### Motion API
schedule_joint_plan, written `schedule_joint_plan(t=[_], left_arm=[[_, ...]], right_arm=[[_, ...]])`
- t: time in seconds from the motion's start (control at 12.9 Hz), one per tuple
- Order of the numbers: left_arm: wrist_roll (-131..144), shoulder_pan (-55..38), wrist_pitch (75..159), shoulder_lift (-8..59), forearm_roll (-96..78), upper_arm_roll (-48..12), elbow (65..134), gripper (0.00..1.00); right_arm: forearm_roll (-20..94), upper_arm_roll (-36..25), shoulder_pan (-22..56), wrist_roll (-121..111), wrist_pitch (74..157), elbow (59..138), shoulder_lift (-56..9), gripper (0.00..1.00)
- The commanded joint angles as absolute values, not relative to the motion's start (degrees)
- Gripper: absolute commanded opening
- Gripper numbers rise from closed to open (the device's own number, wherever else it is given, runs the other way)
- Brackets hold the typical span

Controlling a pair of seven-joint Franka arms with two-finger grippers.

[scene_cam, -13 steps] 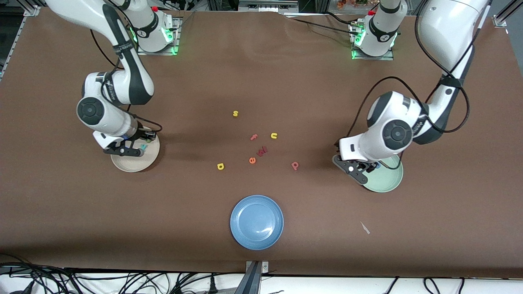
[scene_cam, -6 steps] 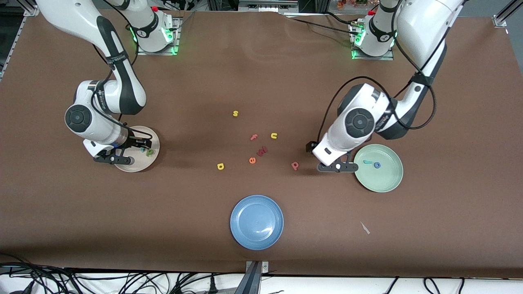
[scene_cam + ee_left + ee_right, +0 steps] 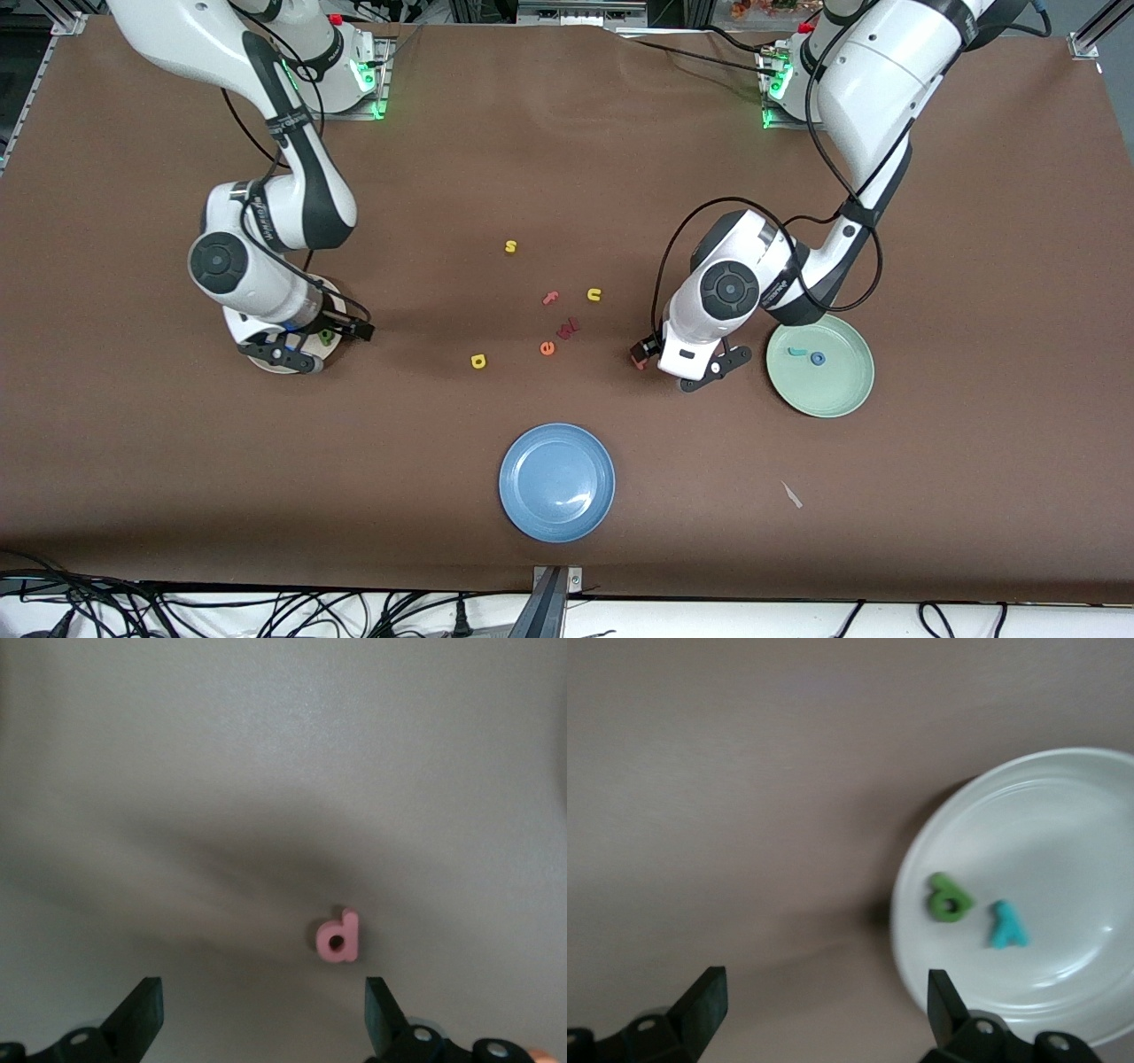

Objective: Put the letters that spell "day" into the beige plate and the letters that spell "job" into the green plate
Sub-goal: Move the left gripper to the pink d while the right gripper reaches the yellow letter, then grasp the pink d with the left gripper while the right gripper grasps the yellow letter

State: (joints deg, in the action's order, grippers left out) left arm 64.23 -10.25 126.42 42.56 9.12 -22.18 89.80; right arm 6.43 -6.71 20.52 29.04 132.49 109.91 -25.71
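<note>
The beige plate (image 3: 333, 298) (image 3: 1063, 824) lies toward the right arm's end and holds the green d (image 3: 326, 335) (image 3: 948, 897) and the teal y (image 3: 1006, 926). My right gripper (image 3: 282, 354) (image 3: 824, 1010) hangs open and empty at that plate's rim. The green plate (image 3: 833, 394) holds the teal j (image 3: 797, 352) and the blue o (image 3: 817, 359). The salmon-pink b (image 3: 635, 358) (image 3: 337, 937) lies on the table just ahead of my open, empty left gripper (image 3: 716, 368) (image 3: 261, 1019). The yellow a (image 3: 478, 361) lies mid-table.
A blue plate (image 3: 556, 481) sits nearest the front camera. Loose letters lie mid-table: yellow s (image 3: 510, 246), pink f (image 3: 551, 298), yellow u (image 3: 594, 294), a dark red letter (image 3: 568, 328) and orange e (image 3: 547, 348). A small scrap (image 3: 791, 494) lies near the green plate.
My right gripper opened and left the green d in the beige plate. My left arm swung from over the green plate toward the salmon-pink b.
</note>
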Motion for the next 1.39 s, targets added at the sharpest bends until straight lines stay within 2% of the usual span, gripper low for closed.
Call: schedule_joint_plan(t=[0.0,0.15,0.31,0.62,0.85,1.16,1.31], left_arm=[[67.06,-12.30,128.56,45.17,10.81,-21.01,87.36,1.00],[67.24,-12.83,133.40,46.92,11.86,-20.92,87.36,1.00],[67.59,-13.44,133.51,47.46,12.48,-20.83,87.36,0.97],[67.59,-14.41,133.59,48.95,12.57,-20.57,87.36,0.69],[67.59,-15.03,134.29,49.92,12.66,-19.34,86.75,0.65],[67.59,-14.94,134.65,49.75,12.48,-19.34,86.57,0.23],[67.59,-14.85,134.65,49.40,12.65,-19.34,86.48,0.13]], right_arm=[[8.09,-3.53,20.48,37.67,131.13,102.41,-31.18,1.00],[8.09,-1.59,20.57,43.65,131.13,98.81,-33.91,1.00],[8.09,-0.88,22.05,48.58,131.22,96.34,-35.94,1.00],[7.74,-0.88,26.35,58.16,131.22,91.33,-40.16,1.00],[7.47,-0.88,28.29,63.62,131.31,88.25,-43.15,1.00],[7.56,-0.88,29.09,64.77,131.83,87.63,-44.56,1.00],[7.65,-0.88,29.18,64.69,131.75,86.05,-45.61,1.00]])
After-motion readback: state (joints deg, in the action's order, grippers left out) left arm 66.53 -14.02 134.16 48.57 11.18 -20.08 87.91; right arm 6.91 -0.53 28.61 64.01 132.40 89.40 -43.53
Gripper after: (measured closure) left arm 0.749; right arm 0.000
